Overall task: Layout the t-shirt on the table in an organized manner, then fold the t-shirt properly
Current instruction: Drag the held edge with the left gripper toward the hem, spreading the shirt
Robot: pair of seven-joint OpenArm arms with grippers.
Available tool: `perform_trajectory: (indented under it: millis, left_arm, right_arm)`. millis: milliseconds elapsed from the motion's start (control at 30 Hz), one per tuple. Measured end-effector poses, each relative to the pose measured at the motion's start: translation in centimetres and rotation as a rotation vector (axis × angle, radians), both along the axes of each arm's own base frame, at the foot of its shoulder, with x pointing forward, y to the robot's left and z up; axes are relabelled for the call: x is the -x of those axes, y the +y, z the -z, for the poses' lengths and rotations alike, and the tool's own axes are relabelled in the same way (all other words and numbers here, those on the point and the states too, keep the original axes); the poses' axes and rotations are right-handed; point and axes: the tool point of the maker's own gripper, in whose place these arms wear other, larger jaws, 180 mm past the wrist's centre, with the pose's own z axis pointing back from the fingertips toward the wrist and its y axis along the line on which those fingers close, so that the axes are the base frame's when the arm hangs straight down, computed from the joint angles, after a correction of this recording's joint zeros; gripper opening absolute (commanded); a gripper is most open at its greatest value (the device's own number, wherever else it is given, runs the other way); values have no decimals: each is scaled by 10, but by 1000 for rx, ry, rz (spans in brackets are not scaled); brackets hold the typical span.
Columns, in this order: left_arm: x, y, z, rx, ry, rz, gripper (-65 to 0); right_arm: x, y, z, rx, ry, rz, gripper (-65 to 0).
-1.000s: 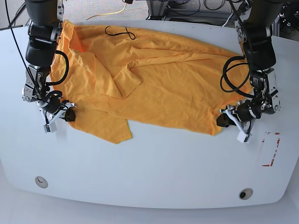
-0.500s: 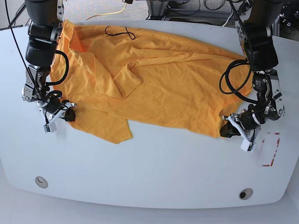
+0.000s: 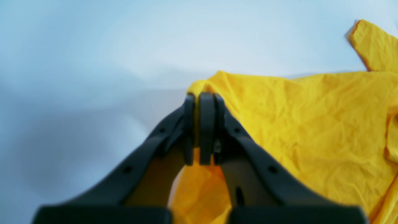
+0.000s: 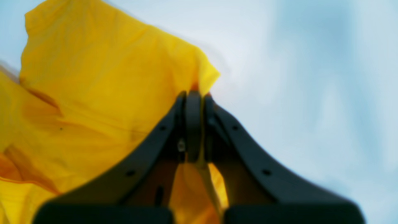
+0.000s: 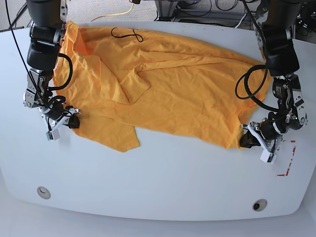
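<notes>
Base view: the t-shirt [image 5: 163, 94] lies rumpled across the table's [image 5: 158, 182] far half. The left gripper [image 5: 245, 140] and right gripper [image 5: 73, 121] each pinch a near hem corner. Layout step; next, likely pull corners apart, taut.

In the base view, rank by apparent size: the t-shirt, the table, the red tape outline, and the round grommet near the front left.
1. table
2. t-shirt
3. red tape outline
4. grommet, smallest, much smaller than the tape outline
</notes>
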Motion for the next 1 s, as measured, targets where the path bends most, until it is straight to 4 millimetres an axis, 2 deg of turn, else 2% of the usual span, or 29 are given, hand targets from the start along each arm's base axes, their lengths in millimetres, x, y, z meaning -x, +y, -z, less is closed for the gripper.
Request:
perform_trajectory:
  millis: [200, 333, 500, 667, 1000]
  left_arm:
    - [-2, 2, -6, -70, -7, 48, -650]
    - [-2, 8, -20, -134, -38, 82, -650]
    - [-10, 20, -36, -186, -72, 73, -612]
    - [-13, 20, -35, -297, -69, 99, -599]
    - [-12, 7, -37, -356, -85, 150, -600]
  right_arm:
    - [0, 0, 0, 0, 0, 0, -648]
    - [0, 0, 0, 0, 0, 0, -648]
    - [0, 0, 0, 0, 0, 0, -648]
    - [0, 0, 0, 0, 0, 0, -648]
    - [0, 0, 0, 0, 1, 0, -648]
